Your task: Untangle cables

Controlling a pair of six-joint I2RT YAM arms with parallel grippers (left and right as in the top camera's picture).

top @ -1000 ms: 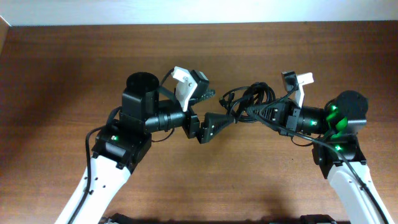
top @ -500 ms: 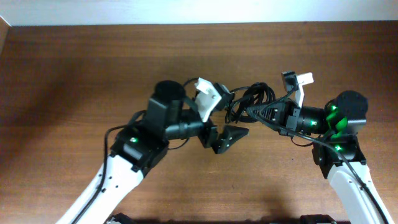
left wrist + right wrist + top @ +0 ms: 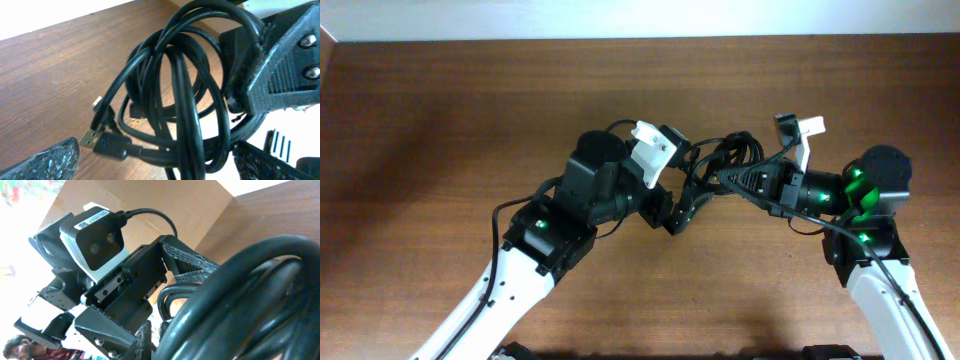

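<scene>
Untangling barely begun: cables (image 3: 725,160) form one knotted coil, loops not yet separated, apparently lifted off the counter (image 3: 440,110). Right end effector (image 3: 732,181) clamped on the coil. Left end effector (image 3: 682,180) wide open just beside it. Count: one bundle, strands uncountable; one USB plug (image 3: 102,143) plain.

I see one desk (image 3: 420,120): a dark brown board with wood grain running side to side. It extends past the outer side of the left hand (image 3: 680,178) and past the outer side of the right hand (image 3: 728,180). Its far edge, beyond both hands, meets a pale strip. The cables (image 3: 720,160) are bunched between the two hands. I cannot tell whether any loop rests on the desk.
</scene>
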